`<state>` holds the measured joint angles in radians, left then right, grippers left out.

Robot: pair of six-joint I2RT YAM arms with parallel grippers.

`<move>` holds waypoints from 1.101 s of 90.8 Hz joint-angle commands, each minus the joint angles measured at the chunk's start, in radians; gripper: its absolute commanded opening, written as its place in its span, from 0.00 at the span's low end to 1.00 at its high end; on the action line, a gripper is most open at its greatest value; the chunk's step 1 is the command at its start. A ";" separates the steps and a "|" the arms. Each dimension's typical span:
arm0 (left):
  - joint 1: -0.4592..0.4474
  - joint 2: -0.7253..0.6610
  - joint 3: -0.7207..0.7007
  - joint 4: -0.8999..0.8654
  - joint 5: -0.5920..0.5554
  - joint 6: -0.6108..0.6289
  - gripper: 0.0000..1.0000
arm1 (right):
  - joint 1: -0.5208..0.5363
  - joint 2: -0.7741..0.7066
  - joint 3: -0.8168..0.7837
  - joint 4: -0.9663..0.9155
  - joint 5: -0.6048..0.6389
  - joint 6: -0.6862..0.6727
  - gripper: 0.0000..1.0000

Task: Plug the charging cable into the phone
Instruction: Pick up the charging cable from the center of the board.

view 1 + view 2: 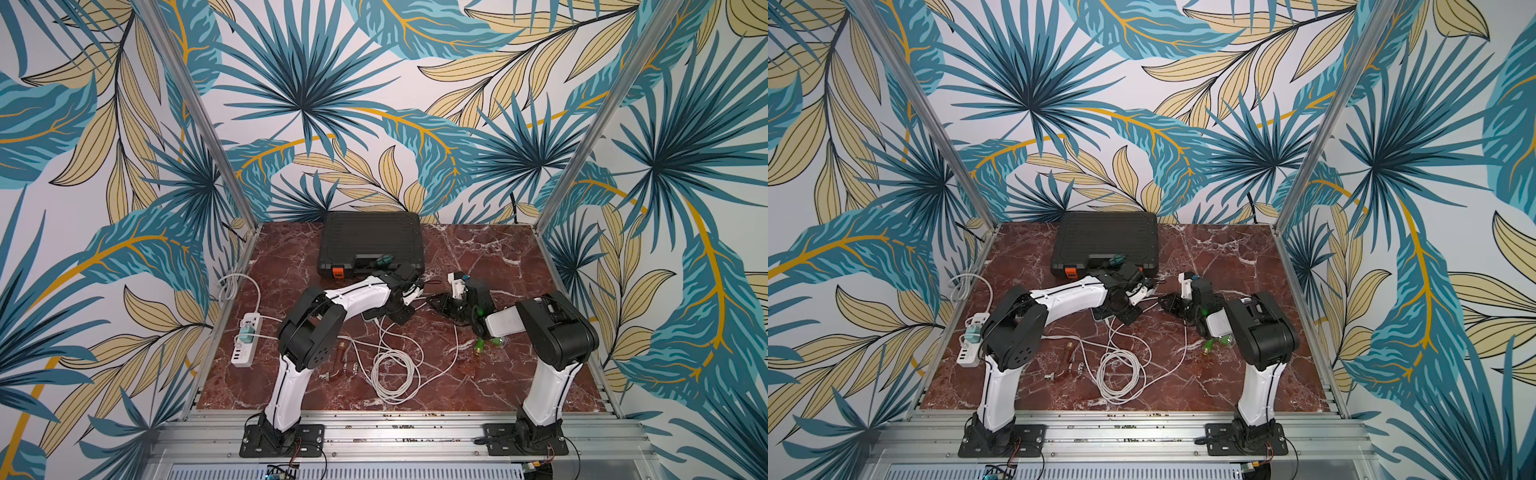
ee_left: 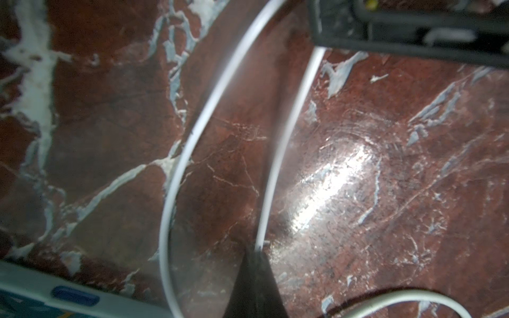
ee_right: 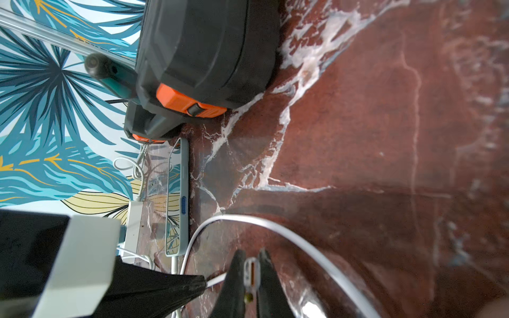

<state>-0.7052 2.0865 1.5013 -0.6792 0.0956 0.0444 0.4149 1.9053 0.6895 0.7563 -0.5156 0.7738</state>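
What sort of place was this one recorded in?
Probably a staged robot test cell, not a home: two arms bolted to an aluminium frame, leaf-print backdrop panels on three sides, a marble-pattern tabletop.

In both top views the table (image 1: 498,374) (image 1: 1204,374) is looked down on from high above its 6 o'clock edge, facing 12 o'clock, and nearly the whole scene is shared. The left wrist view is held very near the table, over the cable (image 2: 164,242). The right wrist view is set low and aimed along the table toward 10 o'clock, at the phone (image 3: 179,179) and case (image 3: 206,49)
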 commanded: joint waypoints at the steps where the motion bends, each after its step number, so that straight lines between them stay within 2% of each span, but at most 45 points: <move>1: -0.023 0.043 -0.048 0.029 0.081 0.001 0.00 | -0.001 0.013 -0.017 0.059 -0.004 -0.033 0.05; 13: -0.021 0.001 -0.062 0.053 0.062 -0.021 0.00 | -0.001 -0.019 -0.039 0.083 -0.012 -0.071 0.02; 18: -0.017 -0.032 -0.074 0.069 0.052 -0.035 0.11 | -0.001 -0.041 -0.050 0.081 -0.013 -0.095 0.01; 28: -0.011 -0.125 -0.113 0.118 0.048 -0.062 0.42 | -0.001 -0.095 -0.071 0.053 -0.010 -0.143 0.01; 35: -0.008 -0.202 -0.135 0.151 0.063 -0.070 0.49 | -0.001 -0.149 -0.087 0.035 -0.016 -0.167 0.00; 52: -0.008 -0.348 -0.170 0.245 0.120 -0.040 0.52 | -0.001 -0.290 -0.094 -0.021 -0.068 -0.214 0.00; 66: 0.001 -0.393 -0.114 0.197 0.134 0.005 0.52 | -0.001 -0.415 -0.118 -0.068 -0.104 -0.268 0.01; 79: 0.027 -0.484 -0.193 0.284 0.291 0.066 0.52 | 0.000 -0.500 -0.146 -0.088 -0.174 -0.321 0.00; 89: 0.038 -0.512 -0.220 0.313 0.340 0.106 0.51 | -0.001 -0.549 -0.169 -0.062 -0.217 -0.351 0.01; 100: 0.070 -0.500 -0.230 0.348 0.517 0.106 0.50 | -0.001 -0.574 -0.192 -0.024 -0.250 -0.380 0.01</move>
<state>-0.6590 1.5879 1.2907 -0.3988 0.4267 0.1139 0.4137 1.3525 0.5282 0.6991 -0.7029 0.4496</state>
